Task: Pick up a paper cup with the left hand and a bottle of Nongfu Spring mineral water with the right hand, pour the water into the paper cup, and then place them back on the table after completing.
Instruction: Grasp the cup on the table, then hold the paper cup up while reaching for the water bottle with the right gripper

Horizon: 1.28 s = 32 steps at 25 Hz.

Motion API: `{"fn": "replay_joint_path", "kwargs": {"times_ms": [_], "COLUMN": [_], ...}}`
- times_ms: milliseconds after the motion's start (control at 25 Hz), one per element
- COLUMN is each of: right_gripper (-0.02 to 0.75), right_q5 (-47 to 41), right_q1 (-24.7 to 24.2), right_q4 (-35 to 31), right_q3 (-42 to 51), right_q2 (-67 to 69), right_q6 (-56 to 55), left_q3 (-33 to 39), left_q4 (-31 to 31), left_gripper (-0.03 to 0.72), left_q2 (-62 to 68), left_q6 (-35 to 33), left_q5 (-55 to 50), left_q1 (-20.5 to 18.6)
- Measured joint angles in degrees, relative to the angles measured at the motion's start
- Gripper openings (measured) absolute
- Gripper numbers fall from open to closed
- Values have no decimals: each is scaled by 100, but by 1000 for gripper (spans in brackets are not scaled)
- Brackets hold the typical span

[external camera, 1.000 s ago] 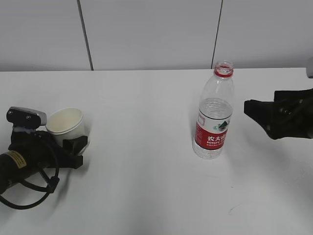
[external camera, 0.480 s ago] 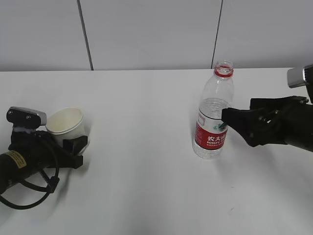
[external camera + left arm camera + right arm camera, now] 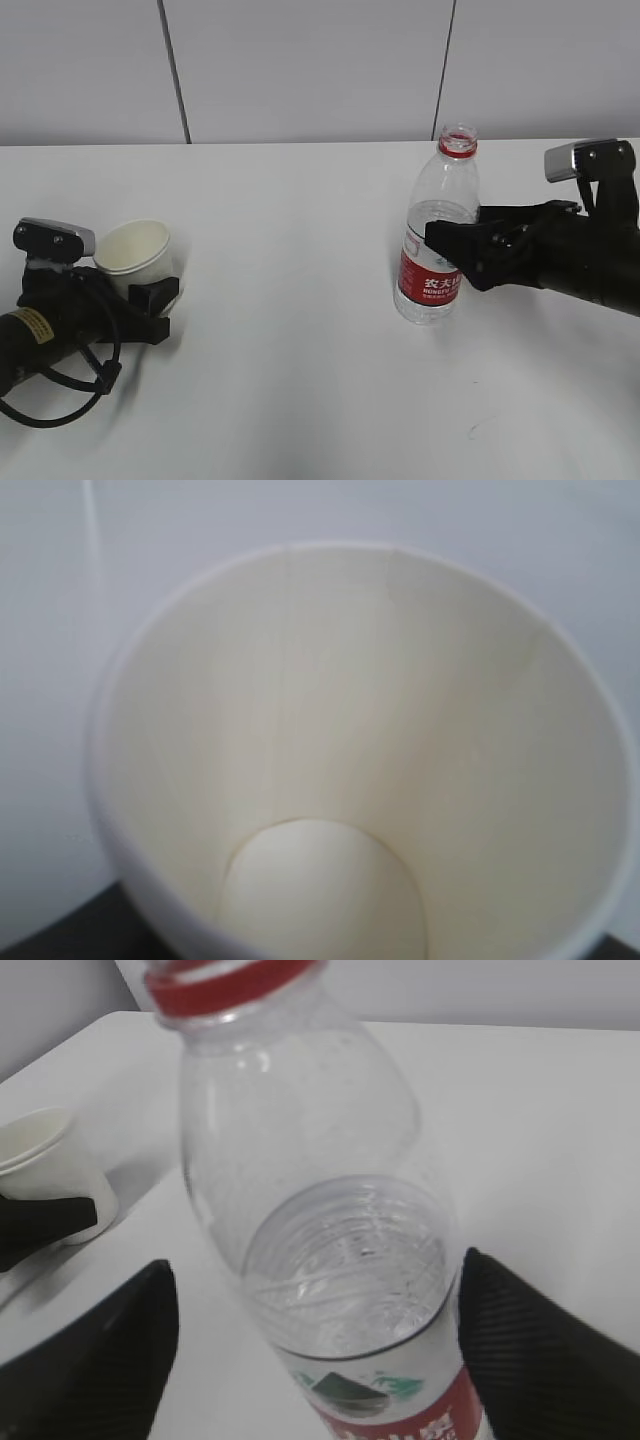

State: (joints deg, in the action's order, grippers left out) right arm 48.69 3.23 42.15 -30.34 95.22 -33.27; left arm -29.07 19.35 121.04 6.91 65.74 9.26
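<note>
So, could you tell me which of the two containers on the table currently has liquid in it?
The bottle, upright with a red label, holds clear water up to above the label. The paper cup is empty inside.

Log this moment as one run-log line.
left gripper: around paper cup, grip unclear | right gripper: open, straddling bottle | bottle: upright on table, uncapped | cup: empty

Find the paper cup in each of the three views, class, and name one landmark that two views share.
Exterior view: paper cup at far left, by the left gripper.
Left wrist view: fills the frame, empty.
Right wrist view: small, at left edge.
Shared landmark: the water bottle.
</note>
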Motion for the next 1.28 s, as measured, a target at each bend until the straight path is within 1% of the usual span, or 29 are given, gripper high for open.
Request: {"fn": "replay_joint_path", "kwargs": {"times_ms": [160,480,720,1280], "right_gripper": [653,653,653,653], "right_q5": [71,581,1050,1018], "right_q1": [0,0,0,0], "right_q4": [-35,-57,-182,-493], "right_q3": [-193,-530,-619,-622], "right_q2": [344,974,1457,1628], "right_q6": [96,168,482,1034], "left_q3": [0,0,0,0], "left_q4": [0,0,0,0], "left_gripper": [398,398,398,398], "left_q2": [0,0,0,0], "left_q6": [0,0,0,0], "left_q5": [0,0,0,0], "left_q1": [0,0,0,0]}}
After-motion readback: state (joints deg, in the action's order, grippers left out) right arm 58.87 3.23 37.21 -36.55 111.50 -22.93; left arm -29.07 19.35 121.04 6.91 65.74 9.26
